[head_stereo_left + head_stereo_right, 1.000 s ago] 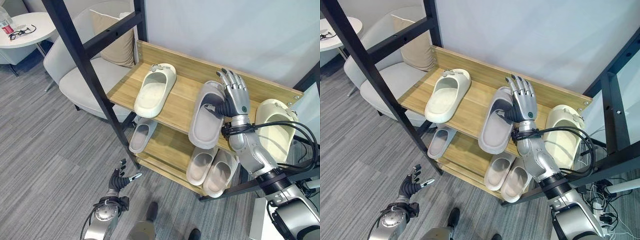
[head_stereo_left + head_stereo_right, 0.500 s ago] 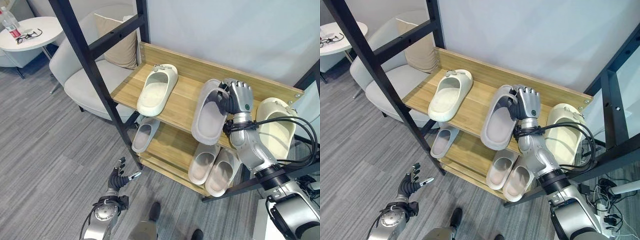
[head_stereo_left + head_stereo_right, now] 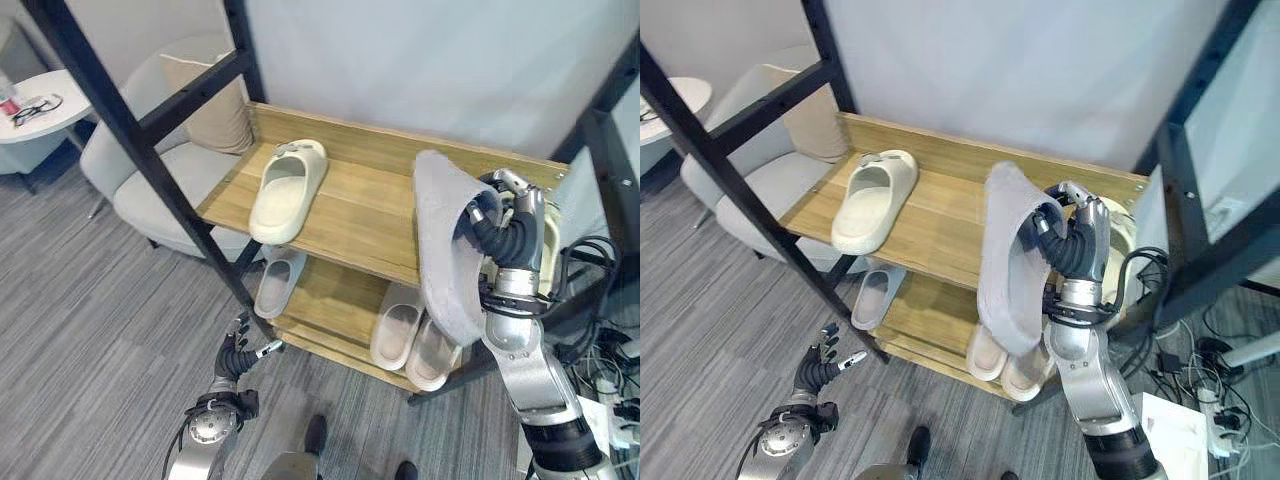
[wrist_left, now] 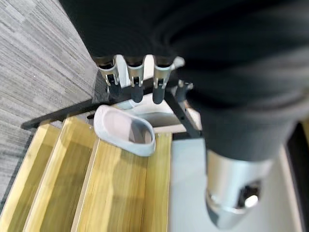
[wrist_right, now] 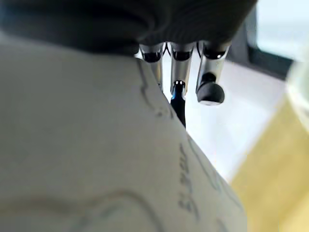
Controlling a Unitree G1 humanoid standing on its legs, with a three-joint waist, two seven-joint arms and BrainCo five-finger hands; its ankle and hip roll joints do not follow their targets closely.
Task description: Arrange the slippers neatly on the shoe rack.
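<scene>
Gripping the grey slipper [image 3: 443, 250] on edge above the shoe rack [image 3: 360, 205], our right hand [image 3: 505, 232] curls round it; left hand [image 3: 238, 358] hangs relaxed

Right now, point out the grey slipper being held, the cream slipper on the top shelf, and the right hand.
Grey foam slipper [image 3: 445, 250], left eye view, its sole.
Cream foam slipper [image 3: 285, 192], left eye view, its footbed.
Right hand [image 3: 508, 236], left eye view, dark ribbed cover.

The grey slipper [image 3: 447, 245] hides part of the right hand [image 3: 505, 228] gripping it and the shelf [image 3: 360, 205] behind; the cream slipper [image 3: 1121, 232] on the left is in full view.
</scene>
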